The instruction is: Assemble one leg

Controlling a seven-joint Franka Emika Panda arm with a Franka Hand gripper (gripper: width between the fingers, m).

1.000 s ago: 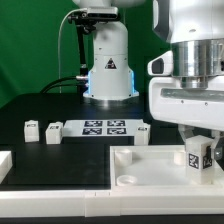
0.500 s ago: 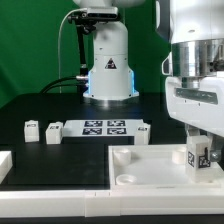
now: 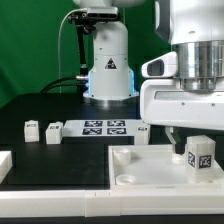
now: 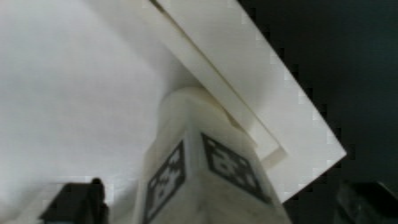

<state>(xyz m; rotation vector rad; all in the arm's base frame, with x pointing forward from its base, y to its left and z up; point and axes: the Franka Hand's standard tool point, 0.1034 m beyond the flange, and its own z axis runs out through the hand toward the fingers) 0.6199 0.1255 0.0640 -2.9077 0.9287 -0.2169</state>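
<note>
So the black worktop (image 3: 50, 110) has the marker board (image 3: 104, 127) lying flat mid-scene, two little white blocks (image 3: 41, 131) sitting to its left in the exterior view, and the big white panel (image 3: 150, 170) up near the front right.

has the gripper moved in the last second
Yes. In the exterior view the gripper first slid toward that view's right, then came back toward its left, judged against the fixed marker board.

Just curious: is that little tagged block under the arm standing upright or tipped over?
Upright: the leg stands on end on the white panel, tag facing outward.
</note>
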